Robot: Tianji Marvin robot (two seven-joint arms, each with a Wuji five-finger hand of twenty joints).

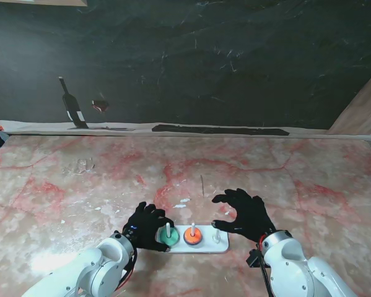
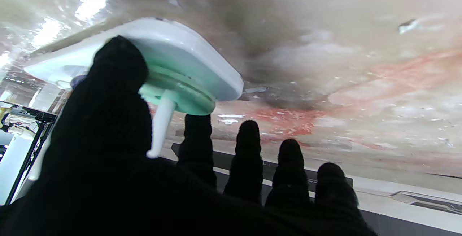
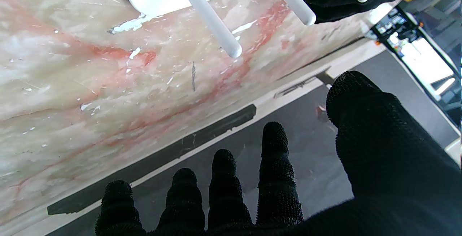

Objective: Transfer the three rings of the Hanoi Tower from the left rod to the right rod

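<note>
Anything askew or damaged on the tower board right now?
Nothing stands out. The white base lies flat, green ring seated on the left rod, orange ring on the middle rod, right rod bare. All rods look upright.

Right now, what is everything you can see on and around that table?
White base: one, near edge of table, between the hands.
Rods: three, white, upright on base; left, middle, right.
Green ring: one, on left rod.
Orange ring: one, on middle rod.
Third ring: not made out.
Table: one, pink marbled top.
Left hand: black glove, at the base's left end by the green ring.
Right hand: black glove, fingers spread, beside right rod, holding nothing.
</note>
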